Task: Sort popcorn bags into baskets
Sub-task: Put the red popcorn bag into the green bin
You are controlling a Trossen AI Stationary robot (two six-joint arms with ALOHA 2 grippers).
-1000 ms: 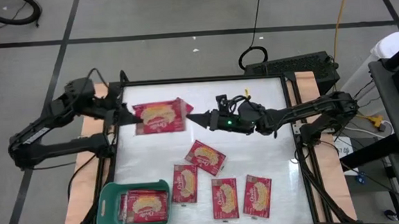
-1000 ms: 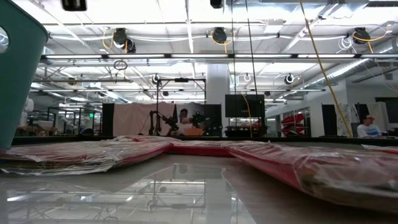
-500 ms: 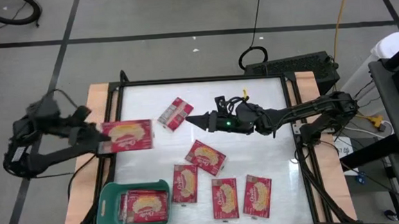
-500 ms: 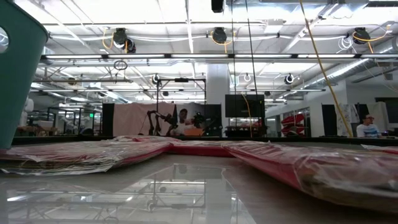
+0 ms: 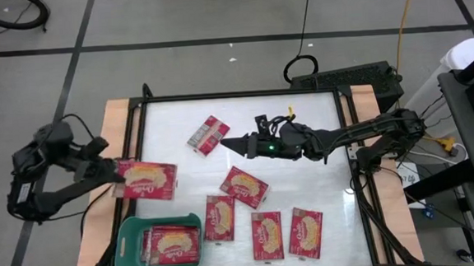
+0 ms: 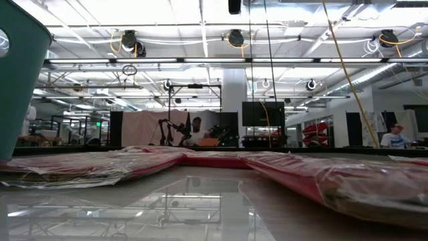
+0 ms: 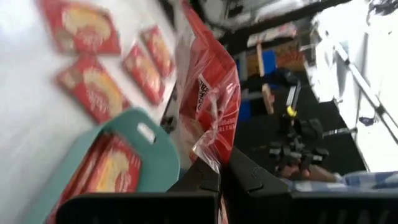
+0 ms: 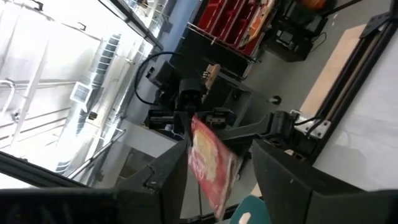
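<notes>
a: where was the held popcorn bag [image 5: 148, 180]?
b: it hung over the left edge of the white worktop [image 5: 302, 125], just above the teal basket [image 5: 129, 237] in the high view. the left gripper [image 5: 113, 175] was clamped on the bag's left end, its fingers pressed together on the plastic. from the left wrist the packet stood up red and crinkled right in front of the fingers [image 7: 205, 177].

a: and the basket itself?
b: at the near left corner of the worktop, with bags in it [image 5: 172, 244], lying flat, red fronts up.

a: the rest of the packets?
b: one small bag [image 5: 207, 135] lay tilted near the far middle, alone. one more [image 5: 243, 186] sat tilted near the centre. three lay along the near edge: one [image 5: 220, 216] just beside the basket, then two [image 5: 267, 235] and [image 5: 306, 232] side by side, upright as seen from above.

a: what about the right arm?
b: stretched in from the right, its gripper [image 5: 231, 143] hovering over the worktop's middle, near the small tilted bag but apart from it. its fingers [image 8: 168, 171] stood apart with nothing between them; through that gap the right wrist view showed the held bag far off.

a: anything from the low view?
b: only flat packets [image 6: 314, 177] close up, and the basket wall [image 6: 17, 80] at the left.
</notes>
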